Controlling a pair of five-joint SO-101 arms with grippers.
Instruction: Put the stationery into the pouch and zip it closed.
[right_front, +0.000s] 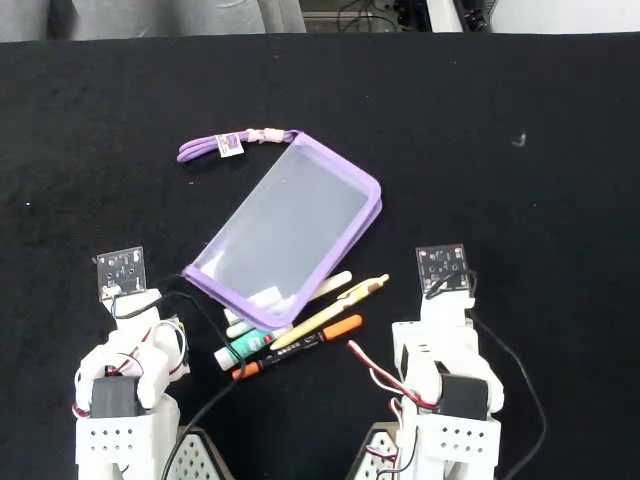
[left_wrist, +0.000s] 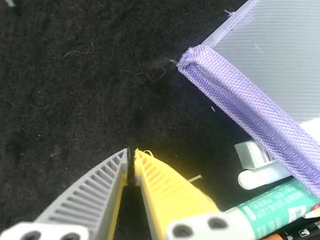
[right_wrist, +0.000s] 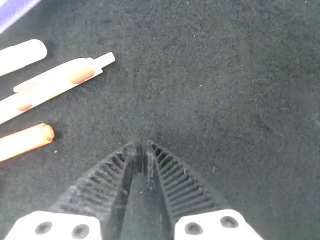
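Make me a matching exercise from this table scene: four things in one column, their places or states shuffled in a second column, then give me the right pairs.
Things
1. clear plastic pouch with purple fabric edging
2. black marker with orange cap
3. purple cord wrist strap
4. left gripper

Places or states
A. shut, above bare black tablecloth
B. looped at the pouch's far corner
C. the piece of stationery lying farthest out from the pouch
D. lying flat, its near edge over the ends of the stationery

Pairs: 1-D, 2-C, 3-B, 4-A.
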